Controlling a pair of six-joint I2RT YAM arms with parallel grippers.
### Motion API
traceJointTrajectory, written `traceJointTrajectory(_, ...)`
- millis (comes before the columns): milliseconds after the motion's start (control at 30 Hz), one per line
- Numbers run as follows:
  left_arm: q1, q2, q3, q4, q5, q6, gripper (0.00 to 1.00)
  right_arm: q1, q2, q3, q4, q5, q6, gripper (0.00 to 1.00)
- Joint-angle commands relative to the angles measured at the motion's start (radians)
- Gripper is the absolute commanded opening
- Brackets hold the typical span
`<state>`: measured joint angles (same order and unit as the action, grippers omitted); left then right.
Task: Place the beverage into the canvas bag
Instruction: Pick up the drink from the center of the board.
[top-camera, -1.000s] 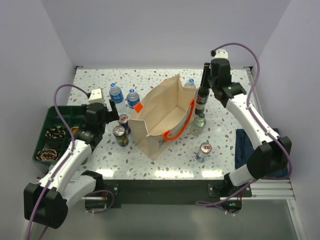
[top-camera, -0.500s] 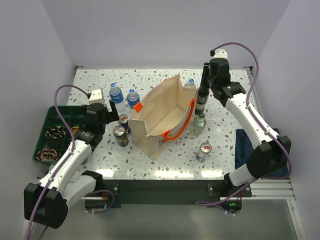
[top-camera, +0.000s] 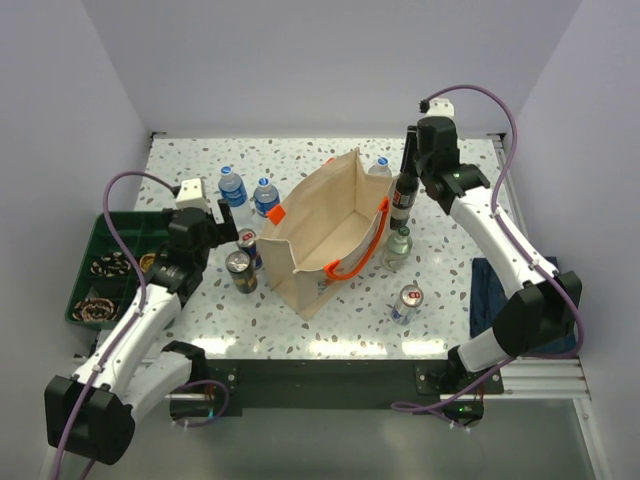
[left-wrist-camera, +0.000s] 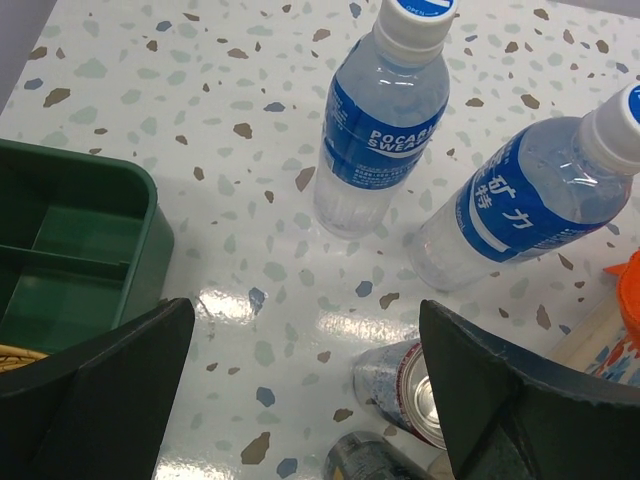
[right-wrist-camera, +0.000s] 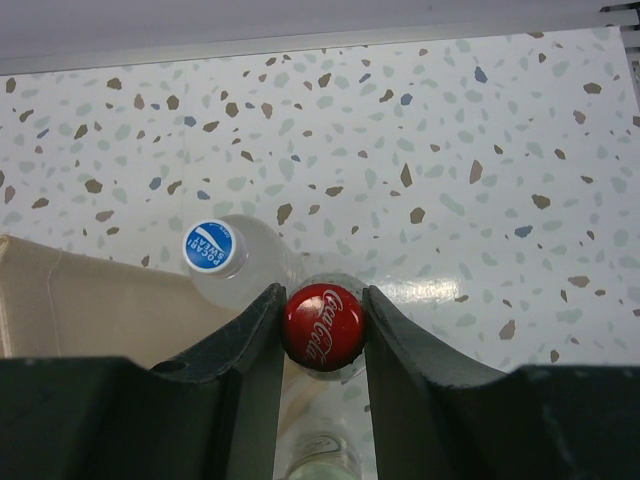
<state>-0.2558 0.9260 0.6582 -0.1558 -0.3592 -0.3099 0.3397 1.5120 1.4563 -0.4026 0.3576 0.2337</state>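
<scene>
The right gripper (right-wrist-camera: 322, 300) has its 2 fingers (right-wrist-camera: 250, 340) pinched on the red cap (right-wrist-camera: 323, 328) of a dark Coca-Cola bottle (top-camera: 403, 195), held upright just outside the far right corner of the canvas bag (top-camera: 330, 200), not over its mouth. A Pocari Sweat bottle (right-wrist-camera: 212, 246) stands just beside it, against the bag's far side. The left gripper (left-wrist-camera: 305, 320) is spread wide with nothing between its fingers, left of the bag, above a second Pocari Sweat bottle (left-wrist-camera: 385, 130), a blue-labelled water bottle (left-wrist-camera: 520, 205) and a can (left-wrist-camera: 405, 385). A green tray (left-wrist-camera: 70, 240) lies further left of the bag
</scene>
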Motion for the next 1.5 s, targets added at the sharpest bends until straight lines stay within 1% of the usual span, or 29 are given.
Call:
traceJointTrajectory(0,-0.002,-0.023,0.031,0.030,0.043,0.015,1.00,0.001,-0.073,0.044,0.146,0.057,-0.025,0.00)
traceJointTrajectory(200,-0.002,-0.047,0.040,0.036,0.094,0.020,1.00,0.002,-0.098,0.055,0.180,0.063,-0.034,0.00)
traceJointTrajectory(633,-0.002,-0.150,0.070,0.070,0.233,0.038,1.00,0.002,-0.141,0.098,0.183,0.060,-0.042,0.00)
traceJointTrajectory(733,-0.002,-0.182,0.064,0.100,0.313,0.055,1.00,0.001,-0.145,0.105,0.177,0.060,-0.043,0.00)
traceJointTrajectory(867,-0.002,-0.193,0.075,0.118,0.474,0.068,1.00,0.001,-0.151,0.111,0.173,0.060,-0.043,0.00)
traceJointTrajectory(933,-0.002,-0.174,0.086,0.114,0.540,0.066,1.00,0.001,-0.153,0.119,0.169,0.052,-0.043,0.00)
traceJointTrajectory(967,-0.002,-0.165,0.101,0.110,0.610,0.063,1.00,0.001,-0.151,0.125,0.163,0.053,-0.045,0.00)
traceJointTrajectory(1033,-0.002,-0.139,0.132,0.108,0.678,0.058,1.00,0.002,-0.151,0.128,0.157,0.050,-0.043,0.00)
traceJointTrajectory(1067,-0.002,-0.130,0.141,0.104,0.740,0.054,1.00,0.002,-0.153,0.130,0.153,0.050,-0.045,0.00)
traceJointTrajectory(1267,0.000,-0.027,0.241,0.046,0.926,0.081,0.98,0.001,-0.171,0.130,0.139,0.049,-0.050,0.00)
traceJointTrajectory(1400,0.000,0.045,0.277,0.009,1.000,0.112,0.92,0.002,-0.184,0.139,0.122,0.049,-0.057,0.00)
traceJointTrajectory(1467,0.000,0.077,0.297,-0.040,1.013,0.150,0.86,0.001,-0.188,0.145,0.113,0.053,-0.063,0.00)
